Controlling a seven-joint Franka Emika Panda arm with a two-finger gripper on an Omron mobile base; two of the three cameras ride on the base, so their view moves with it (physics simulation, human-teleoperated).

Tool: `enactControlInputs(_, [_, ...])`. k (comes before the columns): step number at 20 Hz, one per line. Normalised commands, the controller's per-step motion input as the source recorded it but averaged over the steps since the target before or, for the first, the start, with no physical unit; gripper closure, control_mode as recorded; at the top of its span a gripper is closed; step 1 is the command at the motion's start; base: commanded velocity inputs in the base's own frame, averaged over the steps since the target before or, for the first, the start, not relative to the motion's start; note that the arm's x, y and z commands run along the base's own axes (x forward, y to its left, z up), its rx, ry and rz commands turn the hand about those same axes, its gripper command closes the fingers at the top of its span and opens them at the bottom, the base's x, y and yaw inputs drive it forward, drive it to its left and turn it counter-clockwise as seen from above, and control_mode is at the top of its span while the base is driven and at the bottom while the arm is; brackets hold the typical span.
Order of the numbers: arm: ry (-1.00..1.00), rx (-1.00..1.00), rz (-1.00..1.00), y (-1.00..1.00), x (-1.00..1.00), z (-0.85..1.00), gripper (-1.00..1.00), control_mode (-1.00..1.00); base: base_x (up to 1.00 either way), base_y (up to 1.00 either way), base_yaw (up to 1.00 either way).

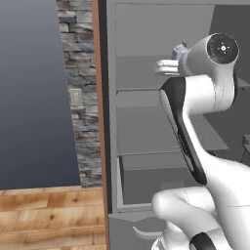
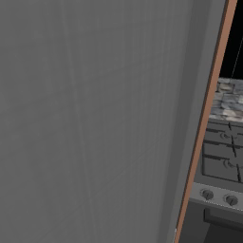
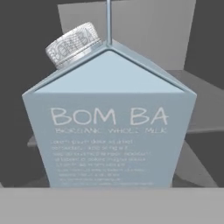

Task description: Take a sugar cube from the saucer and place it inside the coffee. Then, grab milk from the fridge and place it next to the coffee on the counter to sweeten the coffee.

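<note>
The fridge (image 1: 141, 127) stands open, and my arm reaches in over its upper glass shelf. The milk (image 3: 109, 127), a pale blue carton with a gabled top and a grey screw cap, stands upright right up against the hand camera. Its top (image 1: 179, 50) peeks out behind my wrist in the left base view. My gripper (image 1: 170, 67) is at the carton with its jaws shut on the carton's sides; the fingertips are hidden. The fridge door (image 2: 95, 118) stands close in front of the right base camera. The sugar cube, saucer, coffee and counter are out of view.
Below the shelf lie more grey shelves and a drawer (image 1: 156, 180). A wooden edge strip (image 1: 97, 97), a stone wall (image 1: 80, 97) and a large grey panel (image 1: 39, 93) stand left of the fridge. A stove with knobs (image 2: 223, 161) lies beyond the door.
</note>
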Motion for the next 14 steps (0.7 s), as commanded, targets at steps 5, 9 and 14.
enactControlInputs(5, [0.08, 0.0, 0.0, 0.03, -1.0, -0.44, 1.0, -1.0, 0.0, 0.0, 0.0])
enactControlInputs(9, [0.02, 0.0, 0.0, 0.0, -0.5, -0.22, 1.0, 1.0, -0.5, 0.12, 0.0])
enactControlInputs(14, [0.0, 0.0, 0.0, 0.0, 0.0, 0.0, 1.0, 1.0, -1.0, 0.69, -0.09])
